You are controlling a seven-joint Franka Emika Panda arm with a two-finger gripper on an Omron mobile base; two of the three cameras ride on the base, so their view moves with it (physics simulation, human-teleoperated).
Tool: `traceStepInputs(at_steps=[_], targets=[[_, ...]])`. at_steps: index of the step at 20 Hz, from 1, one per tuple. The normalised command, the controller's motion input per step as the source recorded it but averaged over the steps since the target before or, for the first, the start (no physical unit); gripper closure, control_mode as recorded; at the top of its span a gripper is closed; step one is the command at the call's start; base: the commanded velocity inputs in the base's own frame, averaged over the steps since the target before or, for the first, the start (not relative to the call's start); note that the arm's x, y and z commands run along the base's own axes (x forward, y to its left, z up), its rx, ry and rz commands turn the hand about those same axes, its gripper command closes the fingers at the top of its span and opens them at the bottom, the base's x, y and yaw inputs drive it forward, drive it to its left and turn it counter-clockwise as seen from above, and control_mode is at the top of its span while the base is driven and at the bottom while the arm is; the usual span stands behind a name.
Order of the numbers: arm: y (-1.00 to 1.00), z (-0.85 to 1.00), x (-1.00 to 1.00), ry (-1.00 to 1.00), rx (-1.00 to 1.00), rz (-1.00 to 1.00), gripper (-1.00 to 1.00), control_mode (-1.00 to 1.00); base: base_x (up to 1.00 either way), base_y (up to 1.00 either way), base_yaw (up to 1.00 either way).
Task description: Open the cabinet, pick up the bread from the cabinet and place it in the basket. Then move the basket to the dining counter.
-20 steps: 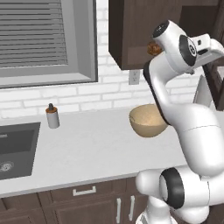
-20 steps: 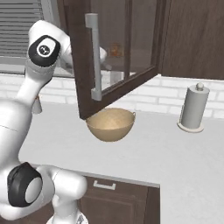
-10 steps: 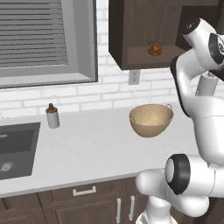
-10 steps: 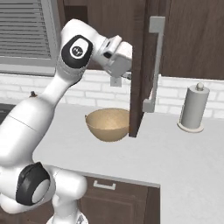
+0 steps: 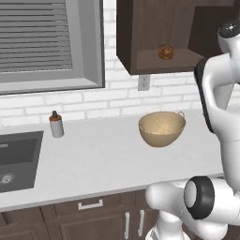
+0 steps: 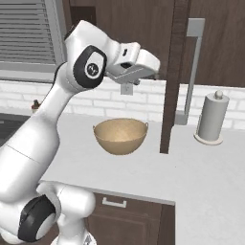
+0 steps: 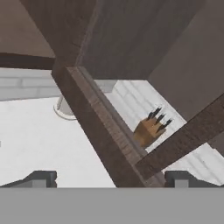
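Bread [image 5: 165, 51] sits untouched on the shelf of the cabinet [image 5: 140, 37], whose door [image 6: 173, 76] we see swung wide, edge-on to the right base camera. We judge the opening done; picking the bun, filling the basket [image 5: 161, 128] on the grey worktop [image 5: 93, 159] and carrying it to the dining counter remain. Our gripper [image 7: 109, 178] is raised beside the door's edge, fingers spread wide, holding nothing.

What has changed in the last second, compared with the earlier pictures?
The cabinet door swung from half open to fully open, edge-on in the right base view. The gripper moved right along with the door and now holds nothing. The bread on the cabinet shelf, the basket and the paper towel roll stayed in place.
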Motion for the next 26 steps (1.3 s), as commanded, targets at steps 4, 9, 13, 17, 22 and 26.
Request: traceStepInputs(at_steps=[4, 9, 13, 17, 22, 26], targets=[[1.00, 0.00, 0.29, 0.00, 0.21, 0.45, -1.00, -1.00, 0.00, 0.00, 0.00], [1.00, 0.00, 0.70, -0.04, 0.25, 0.44, -1.00, -1.00, 0.00, 0.00, 0.00], [0.68, 0.00, 1.00, -0.08, 0.25, 0.34, -1.00, -1.00, 0.00, 0.00, 0.00], [0.05, 0.00, 0.99, -0.04, 0.10, 0.18, -1.00, -1.00, 0.00, 0.00, 0.00], [0.05, 0.00, 0.83, 0.00, 0.00, 0.04, -1.00, -1.00, 0.00, 0.00, 0.00], [0.18, 0.02, 0.75, 0.00, 0.00, 0.00, -1.00, -1.00, 0.00, 0.00, 0.00]])
